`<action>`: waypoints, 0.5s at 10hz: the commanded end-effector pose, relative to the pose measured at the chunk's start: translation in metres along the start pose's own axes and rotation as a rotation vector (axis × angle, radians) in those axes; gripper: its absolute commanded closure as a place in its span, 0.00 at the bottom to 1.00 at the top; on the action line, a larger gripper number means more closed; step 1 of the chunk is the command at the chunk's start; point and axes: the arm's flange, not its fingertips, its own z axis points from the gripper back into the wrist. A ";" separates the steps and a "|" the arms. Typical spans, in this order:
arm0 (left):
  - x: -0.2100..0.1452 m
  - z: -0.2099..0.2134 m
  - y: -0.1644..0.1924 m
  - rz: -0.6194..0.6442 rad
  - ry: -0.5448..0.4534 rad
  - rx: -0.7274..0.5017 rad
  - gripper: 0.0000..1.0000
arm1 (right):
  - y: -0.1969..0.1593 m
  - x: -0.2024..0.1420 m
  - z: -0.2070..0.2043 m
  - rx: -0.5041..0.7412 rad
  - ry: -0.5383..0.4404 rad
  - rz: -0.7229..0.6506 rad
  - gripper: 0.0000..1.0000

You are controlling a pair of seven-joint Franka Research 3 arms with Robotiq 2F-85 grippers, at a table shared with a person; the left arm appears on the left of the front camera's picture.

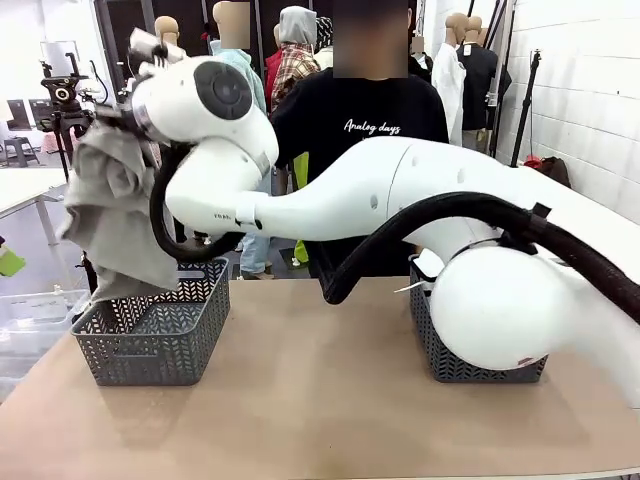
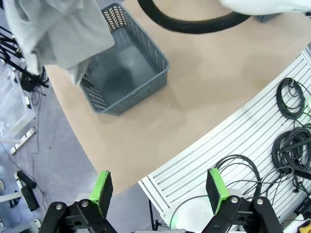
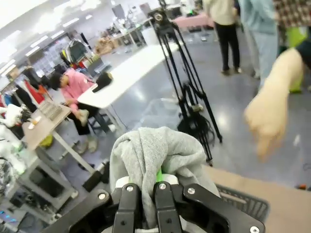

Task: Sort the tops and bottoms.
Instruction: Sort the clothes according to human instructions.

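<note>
The right arm reaches right across the worktop (image 1: 300,400) from the right side, its wrist up high at the far left. The right gripper (image 3: 147,187) is pressed together on a grey garment (image 1: 115,215), the cloth bunched between the fingers and spilling over them in the right wrist view. From the front the garment hangs in loose folds from the wrist, its lower edge dangling over the left basket (image 1: 155,335) and down to about the rim at its far left corner; whether it touches the rim I cannot tell. That basket is dark grey with a lattice wall and sits at the left of the worktop. A second dark basket (image 1: 450,350) sits at the right, mostly hidden behind the arm's white base joint.

The left gripper (image 2: 160,191) hangs well off to the near side, above the worktop's edge and a slatted panel with coiled black cables (image 2: 291,121). Its green pads (image 2: 103,188) are spread wide with nothing between them. In its view the left basket lies farther off, with the grey garment hanging over its far corner.

A person in a black shirt (image 1: 360,120) stands at the far side between the baskets. A blurred hand (image 3: 272,116) shows at the right of the right wrist view, hanging fingers down.
</note>
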 end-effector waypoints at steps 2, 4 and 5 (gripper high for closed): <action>0.000 0.002 0.000 -0.001 0.008 -0.004 0.00 | -0.027 -0.027 0.000 -0.079 0.115 -0.046 1.00; 0.000 0.002 0.000 -0.001 0.008 -0.004 0.00 | -0.060 -0.079 0.012 -0.139 0.276 -0.058 1.00; 0.000 0.002 0.000 -0.001 0.008 -0.004 0.00 | -0.075 -0.107 0.016 -0.152 0.341 -0.079 1.00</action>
